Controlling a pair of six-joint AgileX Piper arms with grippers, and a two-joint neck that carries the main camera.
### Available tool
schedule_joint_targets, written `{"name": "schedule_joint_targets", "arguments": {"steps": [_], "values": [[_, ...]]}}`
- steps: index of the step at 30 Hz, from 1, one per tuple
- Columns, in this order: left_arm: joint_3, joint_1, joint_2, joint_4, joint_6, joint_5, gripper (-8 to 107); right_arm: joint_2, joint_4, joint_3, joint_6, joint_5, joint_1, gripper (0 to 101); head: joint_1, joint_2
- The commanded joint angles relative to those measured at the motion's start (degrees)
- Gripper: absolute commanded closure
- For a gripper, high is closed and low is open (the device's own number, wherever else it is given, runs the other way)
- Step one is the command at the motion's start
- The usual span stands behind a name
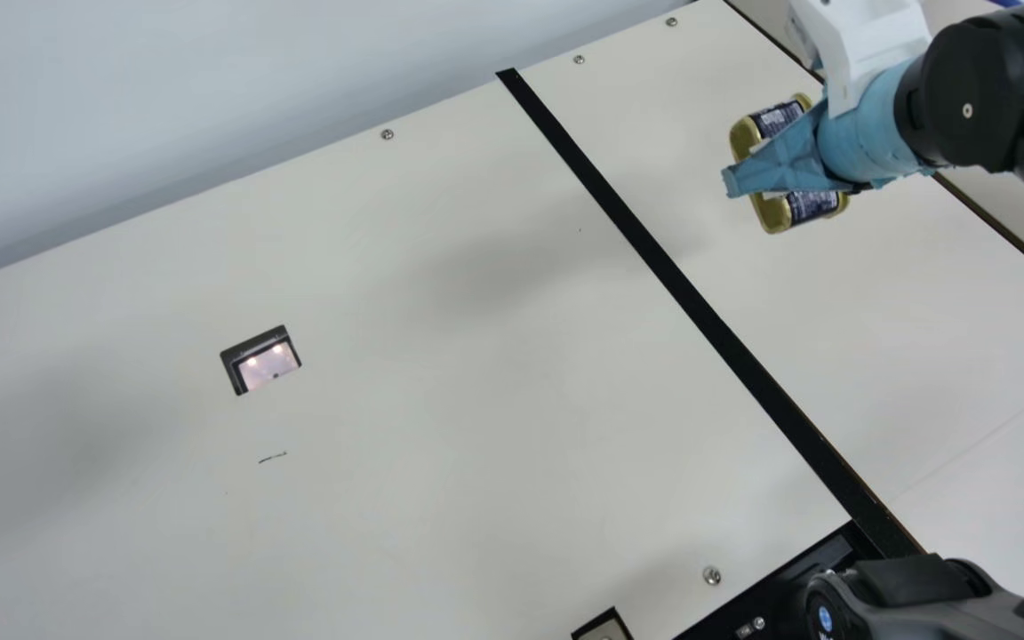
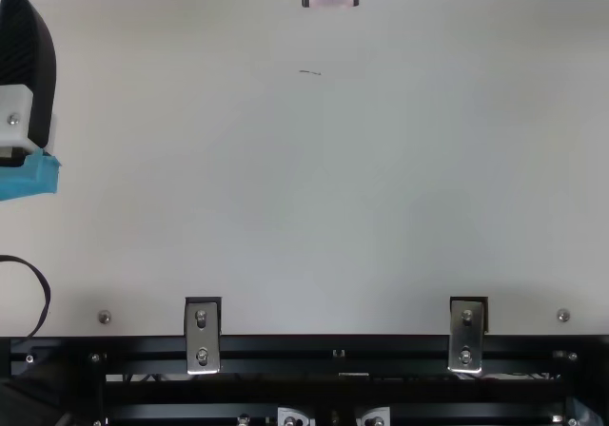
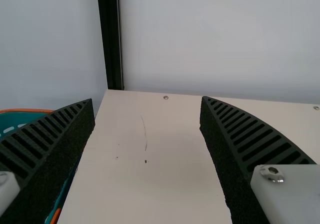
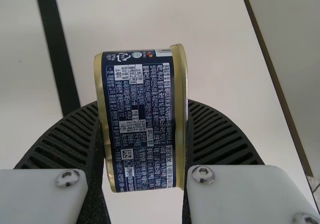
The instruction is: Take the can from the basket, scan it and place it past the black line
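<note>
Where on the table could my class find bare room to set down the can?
Bare table lies between the black line and the dark-framed window, and past the line, around the held can. It is more crowded beside the basket, near the left pincer.

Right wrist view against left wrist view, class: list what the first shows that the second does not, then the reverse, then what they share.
Right wrist view: the can, clamped in the right gripper above the table, and the black line.

Left wrist view: part of the teal basket with its orange rim, a dark upright post, and the open left gripper.

Both: the pale table surface and a pair of black ribbed fingers.
</note>
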Motion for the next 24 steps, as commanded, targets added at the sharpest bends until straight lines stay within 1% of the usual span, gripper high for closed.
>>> {"name": "schedule_joint_targets", "arguments": {"steps": [1, 7, 12, 24], "values": [[0.0, 0.0, 0.0, 0.0, 0.0, 0.0, 9, 1.1, 0.79, 0.2, -1.42, -0.18, -2.13, 101, -2.67, -1.41], [0.0, 0.0, 0.0, 0.0, 0.0, 0.0, 9, 4.27, 2.09, 0.41, -5.05, -0.87, -6.2, 101, -2.67, -1.41], [0.0, 0.0, 0.0, 0.0, 0.0, 0.0, 9, 6.73, 2.45, -0.46, -8.26, -0.53, -8.68, 101, -2.67, -1.41], [0.0, 0.0, 0.0, 0.0, 0.0, 0.0, 9, 13.14, 1.35, -6.54, -14.81, 2.74, -12.79, 101, -2.67, -1.41]]}}
